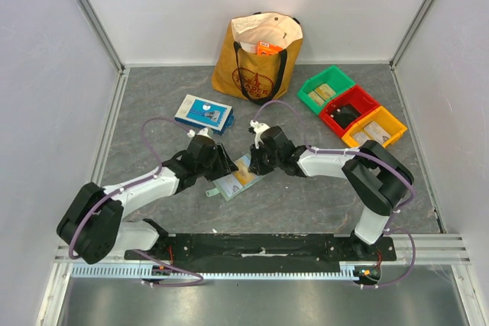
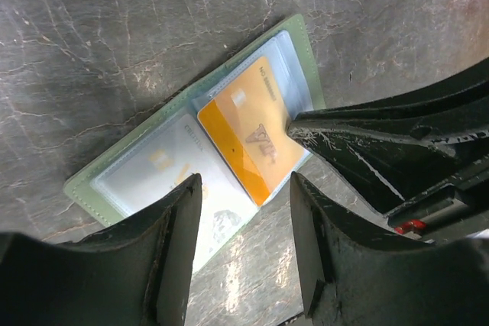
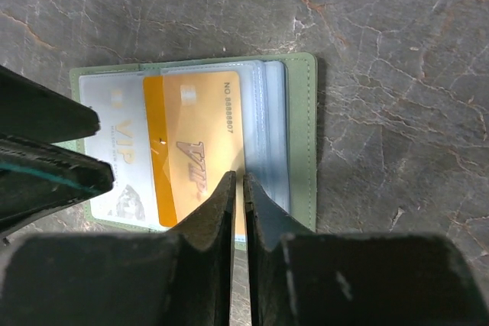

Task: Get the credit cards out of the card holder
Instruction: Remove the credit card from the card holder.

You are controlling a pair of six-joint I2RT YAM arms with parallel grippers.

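Tabletop (image 1: pixel 306 196) of veined grey is carrying the card holder (image 3: pixel 302 143), which is lying open and flat like a booklet between the two arms, near the middle of the work area. Its pale green cover is facing down and its clear pockets are facing up. A gold card (image 3: pixel 195 143) is lying slightly askew to the pockets on the holder's right page, overlapping the fold. A pale card (image 2: pixel 153 166) is sitting inside the pocket on the other page.

The right claw (image 3: pixel 238 181) is pinching down to a thin slit, clamped on the long edge of the gold card, with its tips reaching in low from the holder's side. The left claw (image 2: pixel 244 185) is hanging just above the holder's near edge with its fingers standing well apart, gripping nothing; one finger is hovering over the pale card's page and the other near the gold card's corner.

Farther back, a blue-and-white box (image 1: pixel 203 112) is lying flat, a tan bag (image 1: pixel 256 55) is standing by the rear wall, and green (image 1: pixel 327 89), red (image 1: pixel 350 108) and yellow (image 1: pixel 374 127) bins are sitting in a row at the right.
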